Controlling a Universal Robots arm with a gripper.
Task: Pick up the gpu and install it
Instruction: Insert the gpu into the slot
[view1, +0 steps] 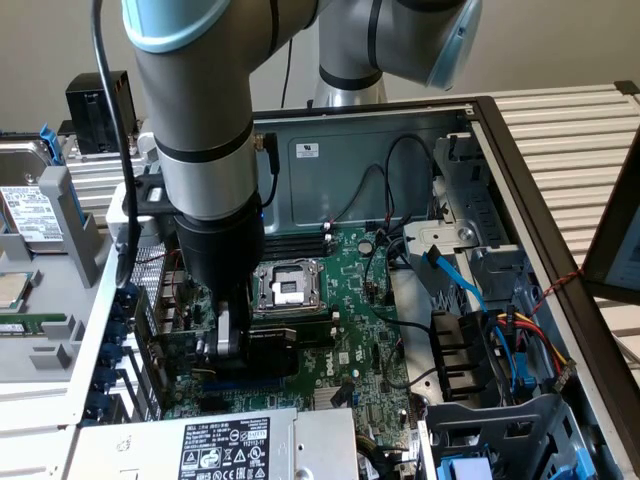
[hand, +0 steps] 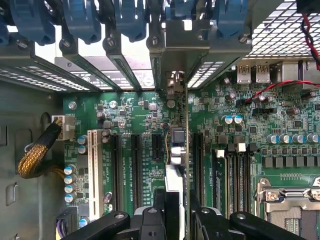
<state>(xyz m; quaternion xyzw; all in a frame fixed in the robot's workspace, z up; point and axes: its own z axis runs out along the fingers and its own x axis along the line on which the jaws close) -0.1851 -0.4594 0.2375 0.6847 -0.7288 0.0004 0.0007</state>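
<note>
The end effector (hand: 177, 206) clamps the gpu (hand: 177, 145), seen edge-on above the motherboard (hand: 135, 115), connector edge hidden.

We take this for a robotics lab bench set up for PC assembly. An open desktop case (view1: 340, 150) lies on a slatted aluminium tabletop (view1: 575, 130), motherboard (view1: 352, 335) and power supply (view1: 225, 445) exposed; a loose hard drive (view1: 25, 205) sits beside it at the exterior view's left; an industrial robot arm (view1: 195, 100) reaches into the case.
</note>
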